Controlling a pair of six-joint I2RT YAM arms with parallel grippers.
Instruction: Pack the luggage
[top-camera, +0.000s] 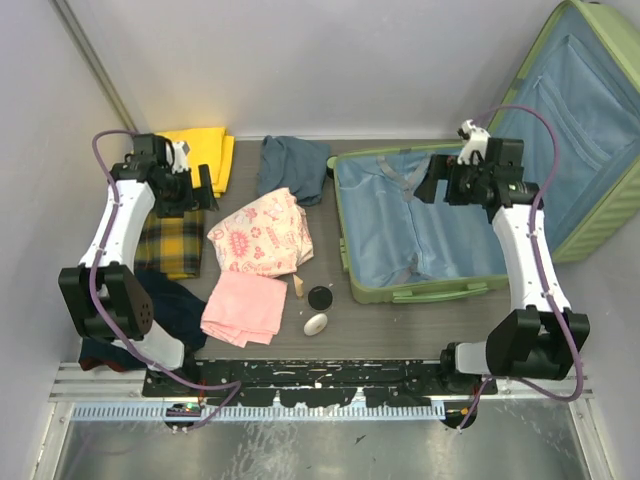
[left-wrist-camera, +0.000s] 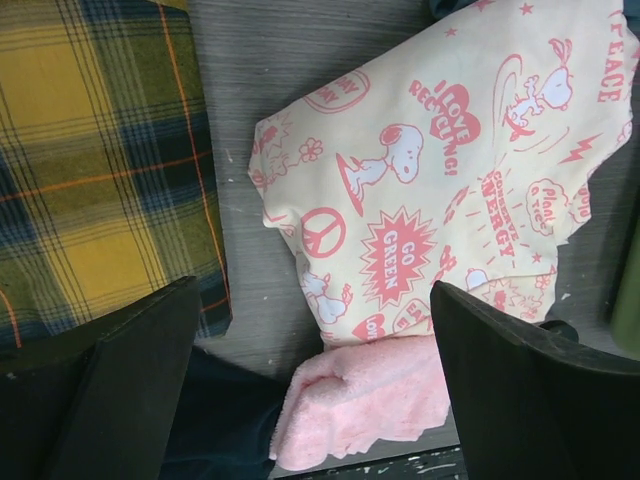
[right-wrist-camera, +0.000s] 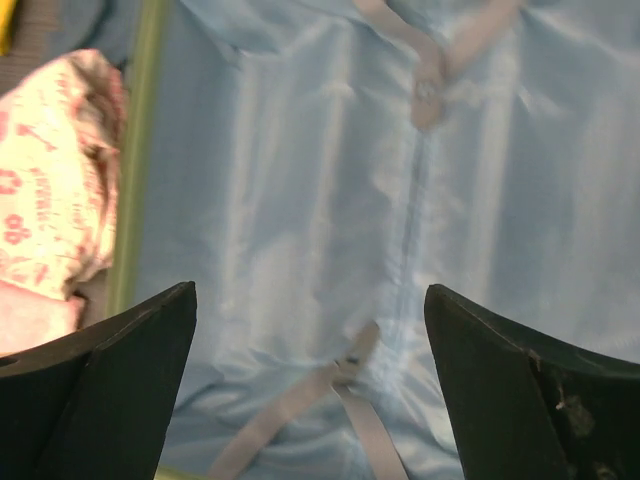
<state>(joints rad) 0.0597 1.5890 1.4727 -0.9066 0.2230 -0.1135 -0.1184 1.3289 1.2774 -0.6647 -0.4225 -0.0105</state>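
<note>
We see the luggage (top-camera: 420, 293) lying open on the right side of the table (top-camera: 330, 345). It is light green outside and light blue inside. Its lid (top-camera: 590, 130) leans up and back at the far right. In the bottom half we see the blue lining and some grey straps (right-wrist-camera: 335, 400).

The right pincer (top-camera: 447, 187) hangs over the open bottom half of the luggage, near its back edge. Its two black fingers (right-wrist-camera: 120, 380) stand wide apart and hold nothing.

The left pincer (top-camera: 190, 198) hangs over the left side of the table, above the clothes. Its fingers (left-wrist-camera: 120, 390) stand wide apart too and hold nothing.

All the clothes lie on the table to the left of the luggage. At the back is a folded yellow cloth (top-camera: 205, 150), with a blue-grey cloth (top-camera: 295, 165) beside it. In the middle is a cream cloth with pink cartoon pictures (top-camera: 262, 235). It is near the luggage wall but not touching it. A fluffy pink cloth (top-camera: 243, 308) lies just in front of it and touches it. To the left is a yellow and dark plaid cloth (top-camera: 170, 245). In front of that, a dark blue cloth (top-camera: 175, 315) lies partly under the left arm.

Between the pink cloth and the luggage lie three small things: a tan piece (top-camera: 298, 287), a black round thing (top-camera: 320, 297) and a white oval thing (top-camera: 316, 324). We cannot tell what they are.
</note>
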